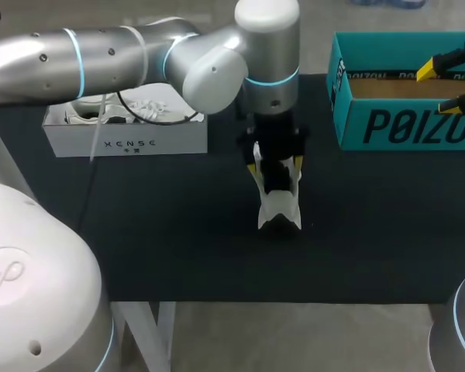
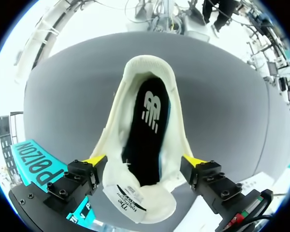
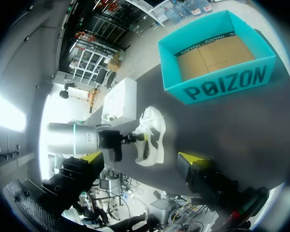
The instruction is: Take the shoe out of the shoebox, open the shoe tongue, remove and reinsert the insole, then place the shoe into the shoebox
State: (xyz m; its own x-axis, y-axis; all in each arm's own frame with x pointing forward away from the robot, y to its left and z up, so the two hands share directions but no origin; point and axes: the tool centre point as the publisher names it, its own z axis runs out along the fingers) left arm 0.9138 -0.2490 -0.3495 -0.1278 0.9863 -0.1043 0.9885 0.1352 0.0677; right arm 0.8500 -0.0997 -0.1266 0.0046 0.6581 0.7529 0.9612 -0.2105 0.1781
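A white shoe [image 1: 279, 208] stands on the black table mat, near the middle. My left gripper [image 1: 275, 164] hangs straight over it, open, one yellow tip at each side of the shoe's collar. From the left wrist, the shoe [image 2: 118, 130] lies between the spread fingers [image 2: 94, 160], with a black insole [image 2: 147, 125] flat inside and the tongue [image 2: 135, 199] folded back toward the gripper [image 2: 142, 162]. The teal shoebox [image 1: 407, 128] sits at the back right, holding nothing. My right gripper [image 1: 442, 87] is open above it. In the right wrist view, its gripper [image 3: 141, 159] is high over the shoebox [image 3: 222, 83].
A white box [image 1: 124, 141] with another white shoe [image 1: 116, 112] in it stands at the back left; the right wrist view shows that box [image 3: 121, 99] beyond the shoe. The left arm [image 1: 101, 58] crosses above it. Bare black mat [image 1: 178, 248] lies around the shoe.
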